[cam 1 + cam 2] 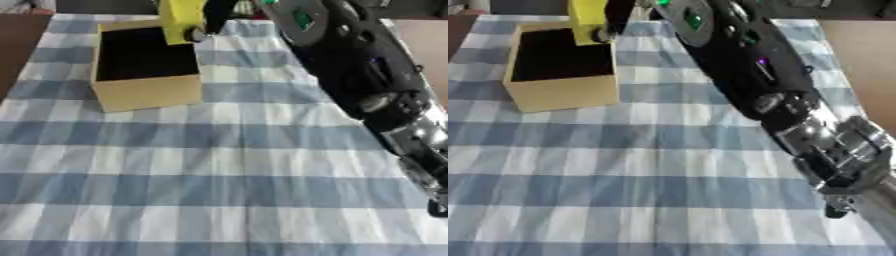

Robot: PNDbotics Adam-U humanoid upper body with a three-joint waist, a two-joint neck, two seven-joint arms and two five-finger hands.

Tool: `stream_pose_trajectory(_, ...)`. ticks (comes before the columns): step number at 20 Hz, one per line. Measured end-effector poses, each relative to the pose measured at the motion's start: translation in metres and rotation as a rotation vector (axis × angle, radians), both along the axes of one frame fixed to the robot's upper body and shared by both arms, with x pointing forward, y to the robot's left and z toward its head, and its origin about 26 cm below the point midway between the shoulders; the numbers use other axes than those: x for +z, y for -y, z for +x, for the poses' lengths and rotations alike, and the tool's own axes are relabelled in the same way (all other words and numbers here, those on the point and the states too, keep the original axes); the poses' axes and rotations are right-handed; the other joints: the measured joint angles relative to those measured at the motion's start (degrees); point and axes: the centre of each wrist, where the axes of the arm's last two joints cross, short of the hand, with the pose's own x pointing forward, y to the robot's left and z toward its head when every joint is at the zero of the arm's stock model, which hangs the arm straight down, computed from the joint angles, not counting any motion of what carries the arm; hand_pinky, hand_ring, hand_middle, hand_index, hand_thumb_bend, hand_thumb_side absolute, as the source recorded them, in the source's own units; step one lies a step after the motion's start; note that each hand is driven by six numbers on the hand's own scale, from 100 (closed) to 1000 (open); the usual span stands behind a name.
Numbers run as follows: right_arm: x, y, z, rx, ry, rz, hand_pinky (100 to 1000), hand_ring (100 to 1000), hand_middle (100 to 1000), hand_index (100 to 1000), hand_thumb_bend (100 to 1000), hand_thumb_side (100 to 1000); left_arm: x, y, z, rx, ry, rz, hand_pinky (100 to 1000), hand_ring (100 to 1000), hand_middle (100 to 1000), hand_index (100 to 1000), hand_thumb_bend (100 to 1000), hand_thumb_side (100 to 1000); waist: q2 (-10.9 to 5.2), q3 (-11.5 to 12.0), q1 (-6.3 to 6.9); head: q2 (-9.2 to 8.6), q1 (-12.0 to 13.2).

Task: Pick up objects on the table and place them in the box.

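Now | right hand [219, 15] fingers clamped on yellow object [180, 20] | above box [149, 92]; interior dark, contents indiscernible

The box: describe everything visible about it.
The box is tan, cardboard-looking, open-topped, with a dark interior whose contents cannot be made out. It stands upright, slightly askew, on the far left of the blue-and-white checked tablecloth. A yellow object, at the end of the robot's right arm, hangs over its far right corner; contact cannot be told.
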Motion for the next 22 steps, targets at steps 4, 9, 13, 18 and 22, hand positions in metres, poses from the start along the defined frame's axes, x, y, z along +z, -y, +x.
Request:
stream_pose_trajectory(4, -0.013, -0.012, 0.014, -0.046, 0.008, 0.053, 928, 928, 492, 682, 100, 100, 0.002, 0.002, 0.001, -0.013, 0.006, -0.002, 953, 697, 519, 720, 100, 247, 0.37, 0.9, -0.06, -0.26, -0.5)
stream_pose_trajectory(9, -0.031, -0.026, 0.027, -0.096, 0.042, 0.105, 927, 929, 493, 685, 100, 100, 0.004, 0.005, 0.002, -0.031, 0.012, -0.002, 954, 698, 519, 720, 100, 249, 0.84, 1.7, -0.39, -1.04, -1.3)
stream_pose_trajectory(13, -0.048, -0.031, 0.036, -0.155, 0.094, 0.129, 927, 929, 494, 683, 100, 100, 0.005, 0.008, 0.002, -0.044, 0.016, -0.006, 954, 698, 519, 719, 100, 249, 1.33, 2.3, -0.61, -1.56, -1.8)
stream_pose_trajectory(18, -0.058, -0.029, 0.044, -0.227, 0.168, 0.146, 930, 935, 540, 727, 100, 100, 0.005, 0.008, 0.002, -0.046, 0.016, -0.006, 954, 698, 519, 719, 100, 252, 1.74, 2.7, -0.96, -2.08, -2.2)
stream_pose_trajectory(22, -0.067, -0.029, 0.047, -0.234, 0.15, 0.145, 945, 967, 668, 831, 100, 100, 0.007, 0.009, 0.003, -0.049, 0.021, -0.007, 954, 698, 519, 719, 100, 252, 2.04, 2.9, -0.97, -2.44, -2.3)
